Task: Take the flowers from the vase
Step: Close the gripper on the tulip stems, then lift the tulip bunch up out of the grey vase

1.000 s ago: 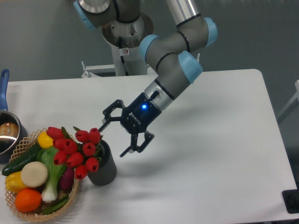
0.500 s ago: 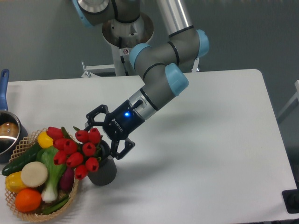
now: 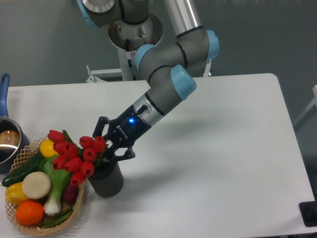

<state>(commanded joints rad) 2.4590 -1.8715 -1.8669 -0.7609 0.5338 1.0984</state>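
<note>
The red tulip flowers (image 3: 75,155) stand in the dark grey vase (image 3: 110,184) at the front left of the table and lean left over the basket. My gripper (image 3: 111,143) comes in from the right, just above the vase mouth. Its black fingers (image 3: 102,123) have closed in around the green stems right beside the rightmost tulip heads. The stems between the fingers are mostly hidden. The vase rests on the table.
A woven wicker basket (image 3: 75,207) of vegetables touches the vase on its left. A steel pot with a blue handle (image 3: 4,85) sits at the left edge. The arm's base (image 3: 131,34) stands behind the table. The white table (image 3: 223,158) stretches to the right.
My gripper moved left and down from beside the vase to the stems, and its fingers narrowed around them. The tulip bunch shifted a little to the left.
</note>
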